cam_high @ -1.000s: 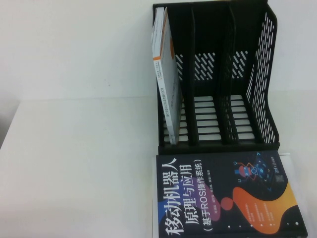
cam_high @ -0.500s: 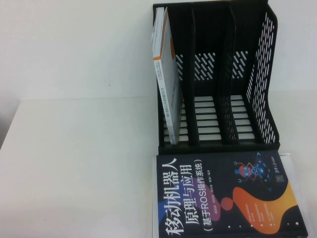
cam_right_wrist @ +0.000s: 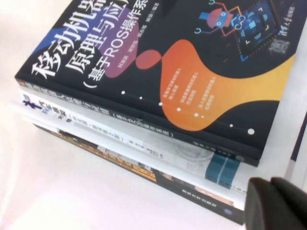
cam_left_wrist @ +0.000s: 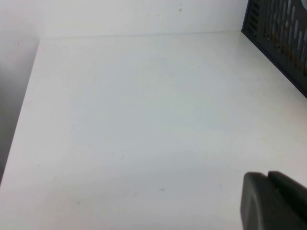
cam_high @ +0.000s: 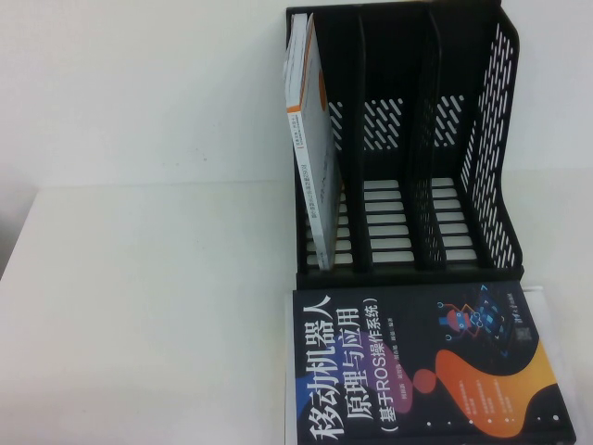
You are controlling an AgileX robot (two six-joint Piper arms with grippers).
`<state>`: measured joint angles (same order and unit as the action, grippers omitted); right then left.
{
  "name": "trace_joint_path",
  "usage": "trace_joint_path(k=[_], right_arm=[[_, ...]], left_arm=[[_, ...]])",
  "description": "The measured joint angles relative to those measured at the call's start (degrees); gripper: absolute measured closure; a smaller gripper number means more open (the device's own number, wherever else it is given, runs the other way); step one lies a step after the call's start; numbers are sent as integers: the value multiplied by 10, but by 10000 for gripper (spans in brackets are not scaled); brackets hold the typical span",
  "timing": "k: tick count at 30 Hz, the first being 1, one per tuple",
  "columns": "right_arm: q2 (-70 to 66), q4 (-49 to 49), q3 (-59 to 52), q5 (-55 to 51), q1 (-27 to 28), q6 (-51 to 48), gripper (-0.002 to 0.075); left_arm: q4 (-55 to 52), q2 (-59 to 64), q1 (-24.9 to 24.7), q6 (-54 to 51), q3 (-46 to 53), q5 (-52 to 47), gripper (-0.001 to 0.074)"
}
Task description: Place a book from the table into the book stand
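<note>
A black book stand (cam_high: 408,148) with three slots stands at the back right of the white table. One white and orange book (cam_high: 310,139) stands upright in its leftmost slot. A stack of three books lies flat in front of it, topped by a dark book with an orange shape (cam_high: 422,366), also in the right wrist view (cam_right_wrist: 182,67). Below it lie a white-spined book (cam_right_wrist: 124,139) and a dark-spined book (cam_right_wrist: 144,175). My right gripper (cam_right_wrist: 271,191) is shut and empty, close to the stack's spines. My left gripper (cam_left_wrist: 267,184) is shut and empty over bare table, left of the stand (cam_left_wrist: 280,33).
The white table (cam_high: 148,306) stretches bare to the left of the stand and the stack. A white wall stands behind it. The table's left edge (cam_left_wrist: 21,115) shows in the left wrist view.
</note>
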<state>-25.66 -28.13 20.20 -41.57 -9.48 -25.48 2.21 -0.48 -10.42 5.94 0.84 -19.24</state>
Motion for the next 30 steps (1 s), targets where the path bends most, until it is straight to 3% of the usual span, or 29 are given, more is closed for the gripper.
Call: trace_joint_path(k=[7, 14, 20, 25, 30], right_arm=[[36, 10, -20, 29, -10, 5, 729], [188, 112, -117, 282, 1, 29, 729], [262, 260, -207, 416, 67, 91, 729], [263, 287, -217, 356, 90, 221, 729], [263, 298, -216, 229, 90, 255, 729]], left_arm=[[2, 0, 0, 1, 0, 0, 737], [3, 0, 0, 1, 0, 0, 737], [5, -1, 0, 1, 0, 0, 737], [6, -1, 0, 1, 0, 0, 737], [6, -1, 0, 1, 0, 0, 737]])
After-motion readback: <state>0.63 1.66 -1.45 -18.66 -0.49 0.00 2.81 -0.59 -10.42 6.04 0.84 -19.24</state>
